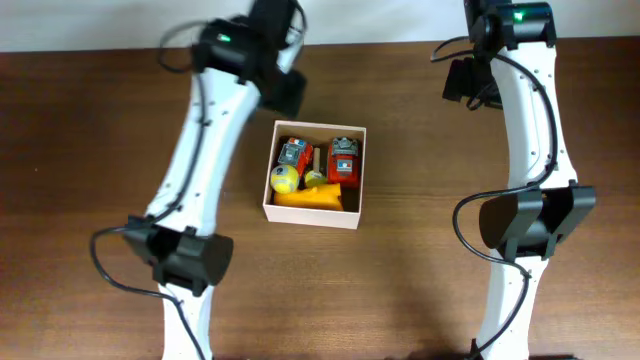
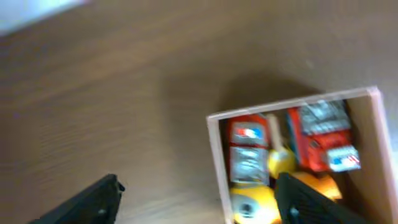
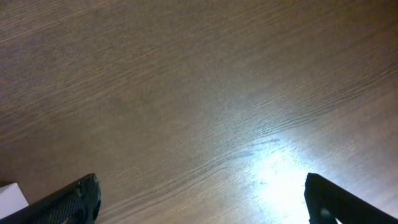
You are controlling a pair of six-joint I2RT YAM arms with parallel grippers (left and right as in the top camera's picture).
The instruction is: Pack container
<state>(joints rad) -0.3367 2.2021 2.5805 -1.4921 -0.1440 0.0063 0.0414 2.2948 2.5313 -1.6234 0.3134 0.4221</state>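
The container (image 1: 351,210), a square white-walled box, sits mid-table and holds several red, yellow and orange toys (image 1: 343,160). In the left wrist view the container (image 2: 215,149) lies at the lower right, blurred, with the toys (image 2: 320,140) inside. My left gripper (image 2: 199,202) is open and empty, high above the container's left wall; one finger overlaps the toys in the view. In the overhead view it sits at the container's far left corner (image 1: 283,92). My right gripper (image 3: 202,199) is open and empty over bare wood, far right of the container (image 1: 463,80).
The dark wooden table (image 1: 90,130) surrounds the container. A white wall strip runs along the far edge (image 1: 100,25). A small white corner (image 3: 11,195) shows at the lower left of the right wrist view.
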